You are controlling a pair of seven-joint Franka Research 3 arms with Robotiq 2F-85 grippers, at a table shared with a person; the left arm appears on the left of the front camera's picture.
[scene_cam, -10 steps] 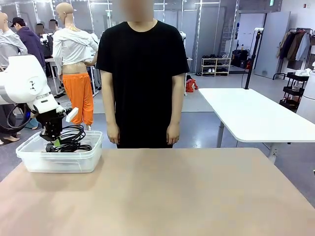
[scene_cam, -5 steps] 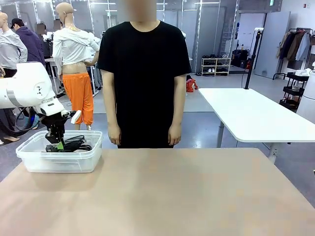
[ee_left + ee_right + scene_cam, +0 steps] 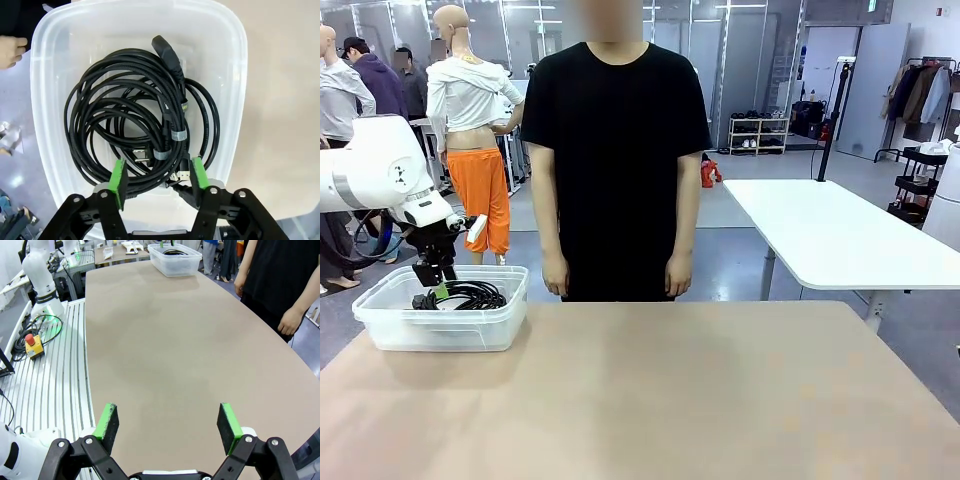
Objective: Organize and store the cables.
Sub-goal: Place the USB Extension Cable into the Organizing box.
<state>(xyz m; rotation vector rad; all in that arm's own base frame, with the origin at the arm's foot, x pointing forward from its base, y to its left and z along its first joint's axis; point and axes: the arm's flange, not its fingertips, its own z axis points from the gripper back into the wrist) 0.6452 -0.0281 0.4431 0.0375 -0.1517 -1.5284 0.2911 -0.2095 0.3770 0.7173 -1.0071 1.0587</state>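
Item: cables, black, coiled and overlapped, lodged inside a clear plastic bin at the left end of the counter. A chunky plug was noted near the bin's far wall.

Left gripper: poised over the bin, fingers apart, nothing held, green pads just above the coils.

Right gripper: spread wide, empty, over bare counter.

Person: stood at the far side, hands down.

Risk, as judged: a loose loop could be snagged by a pad on withdrawal, and the tangled coils, or the light bin, dragged up with it.
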